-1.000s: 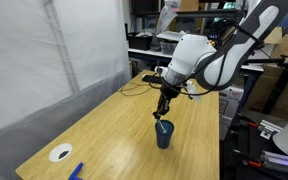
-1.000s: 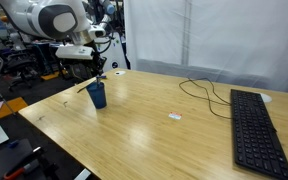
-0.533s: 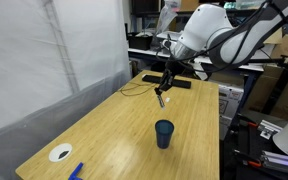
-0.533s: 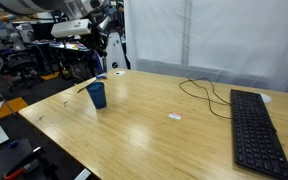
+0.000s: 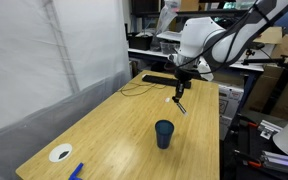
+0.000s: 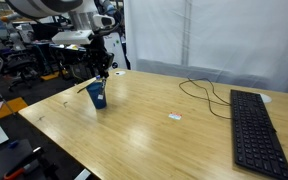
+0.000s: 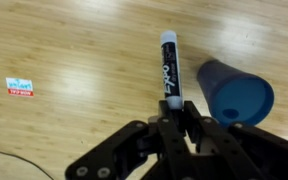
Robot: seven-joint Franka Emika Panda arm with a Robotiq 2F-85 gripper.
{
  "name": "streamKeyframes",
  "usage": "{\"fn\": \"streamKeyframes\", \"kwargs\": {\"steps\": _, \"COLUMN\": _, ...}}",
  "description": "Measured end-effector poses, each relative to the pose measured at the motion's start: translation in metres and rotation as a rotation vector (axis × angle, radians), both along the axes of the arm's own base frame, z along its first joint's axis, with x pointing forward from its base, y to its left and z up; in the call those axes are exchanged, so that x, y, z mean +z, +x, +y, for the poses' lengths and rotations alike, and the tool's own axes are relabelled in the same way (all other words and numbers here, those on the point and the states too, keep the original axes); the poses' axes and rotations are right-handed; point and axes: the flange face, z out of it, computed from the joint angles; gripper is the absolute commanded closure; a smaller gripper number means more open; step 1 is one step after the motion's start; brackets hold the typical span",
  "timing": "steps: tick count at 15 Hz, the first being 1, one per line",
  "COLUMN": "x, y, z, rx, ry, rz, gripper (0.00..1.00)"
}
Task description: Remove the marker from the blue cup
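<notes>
Jaws grip the marker [image 7: 170, 68] aloft, clear of the blue cup [image 5: 164, 133].

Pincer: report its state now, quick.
Pincer: closed, holding the marker, which is out of the blue cup.

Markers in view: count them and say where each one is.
1. The marker is held in the end effector, above the table and clear of the blue cup. A small blue item near the table edge is too unclear to identify.
</notes>
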Motion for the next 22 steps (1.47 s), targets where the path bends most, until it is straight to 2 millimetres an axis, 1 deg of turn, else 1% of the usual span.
{"fn": "streamKeyframes", "kwargs": {"steps": 3, "x": -0.036, "y": 0.007, "z": -0.009, "rx": -0.075, "ry": -0.004, "rz": 0.080, "gripper": 0.95}}
{"fn": "streamKeyframes", "kwargs": {"steps": 6, "x": -0.057, "y": 0.022, "z": -0.019, "rx": -0.142, "ry": -0.003, "rz": 0.118, "gripper": 0.95}}
{"fn": "streamKeyframes", "kwargs": {"steps": 9, "x": -0.070, "y": 0.035, "z": -0.022, "rx": -0.187, "ry": 0.001, "rz": 0.133, "gripper": 0.95}}
{"fn": "streamKeyframes", "kwargs": {"steps": 12, "x": -0.080, "y": 0.045, "z": -0.022, "rx": -0.216, "ry": 0.001, "rz": 0.154, "gripper": 0.95}}
{"fn": "streamKeyframes", "kwargs": {"steps": 22, "x": -0.111, "y": 0.064, "z": -0.015, "rx": -0.260, "ry": -0.001, "rz": 0.204, "gripper": 0.95}}
